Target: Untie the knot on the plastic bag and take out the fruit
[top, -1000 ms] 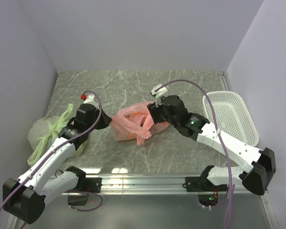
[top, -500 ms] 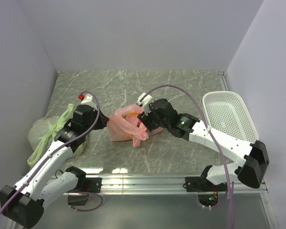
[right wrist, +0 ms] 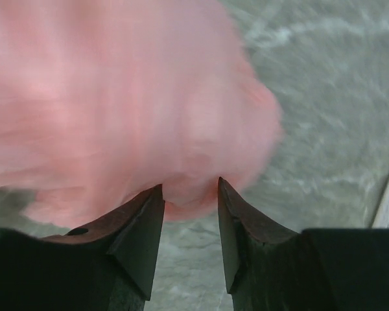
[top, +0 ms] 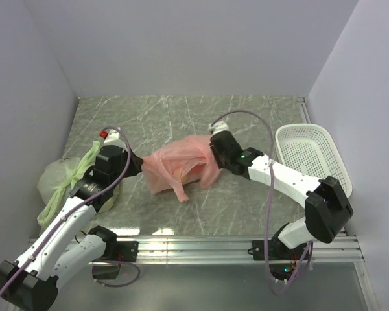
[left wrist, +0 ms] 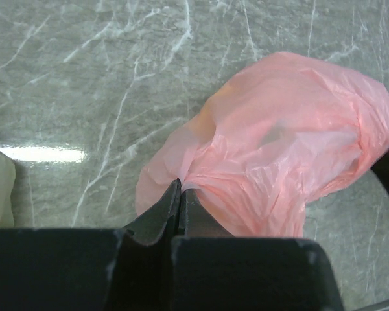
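Left claw [left wrist: 180,188] clamped on bag [left wrist: 292,136] film, likely anchoring it. Right claw [right wrist: 189,186] apart at opposite side, film bulging between tips, probably lining up a counter-pull.

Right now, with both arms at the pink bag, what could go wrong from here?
1. The left gripper is shut on a thin fold of the plastic bag; a hard pull could tear the film or let it slip out.
2. The right gripper has its fingers apart at the bag's blurred side, and no view clearly shows the knot; closing here may just bunch loose film instead of catching the tied part.
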Robot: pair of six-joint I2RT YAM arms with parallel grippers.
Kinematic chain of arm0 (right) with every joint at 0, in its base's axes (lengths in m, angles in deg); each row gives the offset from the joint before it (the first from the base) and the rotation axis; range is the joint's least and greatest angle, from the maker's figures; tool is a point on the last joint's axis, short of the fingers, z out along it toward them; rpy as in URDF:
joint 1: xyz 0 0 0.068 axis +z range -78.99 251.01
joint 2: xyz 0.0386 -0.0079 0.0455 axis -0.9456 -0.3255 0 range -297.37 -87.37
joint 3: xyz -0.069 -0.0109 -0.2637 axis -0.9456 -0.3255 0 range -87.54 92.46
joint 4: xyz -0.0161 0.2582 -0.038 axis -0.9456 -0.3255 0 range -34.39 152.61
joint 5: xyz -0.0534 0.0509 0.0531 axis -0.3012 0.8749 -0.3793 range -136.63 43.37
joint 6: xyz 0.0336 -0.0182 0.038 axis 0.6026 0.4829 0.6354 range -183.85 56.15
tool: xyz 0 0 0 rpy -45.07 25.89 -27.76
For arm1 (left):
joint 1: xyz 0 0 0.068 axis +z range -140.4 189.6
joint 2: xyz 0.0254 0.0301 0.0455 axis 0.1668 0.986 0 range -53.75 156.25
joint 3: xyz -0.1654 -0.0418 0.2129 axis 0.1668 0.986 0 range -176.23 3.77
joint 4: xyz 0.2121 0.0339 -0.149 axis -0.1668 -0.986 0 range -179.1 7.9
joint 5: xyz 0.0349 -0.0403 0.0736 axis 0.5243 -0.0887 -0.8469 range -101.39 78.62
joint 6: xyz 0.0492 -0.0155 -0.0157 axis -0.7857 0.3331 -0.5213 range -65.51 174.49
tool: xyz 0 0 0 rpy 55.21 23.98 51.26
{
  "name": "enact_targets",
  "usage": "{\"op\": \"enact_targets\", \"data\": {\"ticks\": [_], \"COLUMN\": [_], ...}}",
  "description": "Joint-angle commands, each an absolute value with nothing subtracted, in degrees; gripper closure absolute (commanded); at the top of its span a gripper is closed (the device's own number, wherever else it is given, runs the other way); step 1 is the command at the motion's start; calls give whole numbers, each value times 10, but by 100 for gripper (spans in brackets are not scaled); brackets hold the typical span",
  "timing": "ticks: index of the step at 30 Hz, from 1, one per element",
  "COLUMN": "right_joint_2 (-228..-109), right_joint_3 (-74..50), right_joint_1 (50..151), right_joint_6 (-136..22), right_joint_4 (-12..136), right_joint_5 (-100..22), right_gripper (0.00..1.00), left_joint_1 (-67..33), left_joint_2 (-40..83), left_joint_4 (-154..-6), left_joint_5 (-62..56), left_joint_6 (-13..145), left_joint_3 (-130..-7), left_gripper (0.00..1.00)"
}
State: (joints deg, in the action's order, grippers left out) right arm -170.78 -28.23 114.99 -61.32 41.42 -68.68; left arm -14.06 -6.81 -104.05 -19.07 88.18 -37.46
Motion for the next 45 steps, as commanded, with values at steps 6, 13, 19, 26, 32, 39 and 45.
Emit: {"op": "enact_targets", "data": {"ticks": [6,13,19,26,32,39,45], "right_joint_2": [-1632,-1551,-1499,-1491,-1497,-1510,-1492], "right_joint_3": [-327,-324,-315,-307,-317,-315,-358], "right_joint_1": [1045,1098,1124,1130,1129,1147,1163], "right_joint_6": [-476,-532,-537,-528,-526,-539,-501], "right_joint_4": [434,450,461,462,485,472,514], "right_joint_5": [-683,-654,-631,-607,-587,-562,-557], "right_gripper": [55,45,36,33,33,33,33], "left_joint_1": [-140,-141,-141,-146,-275,-376,-386], "left_joint_2": [-78,-62,-64,-80,-36,28,83], "left_joint_4": [-1037,-1014,-1013,-1058,-1015,-1003,-1030], "left_joint_5": [-236,-209,-153,-122,-213,-337,-356], "left_joint_6": [894,874,834,845,874,807,661], "left_joint_3": [-382,-411,-463,-511,-507,-517,-527], "left_gripper": [99,95,42,11,15,12,9]}}
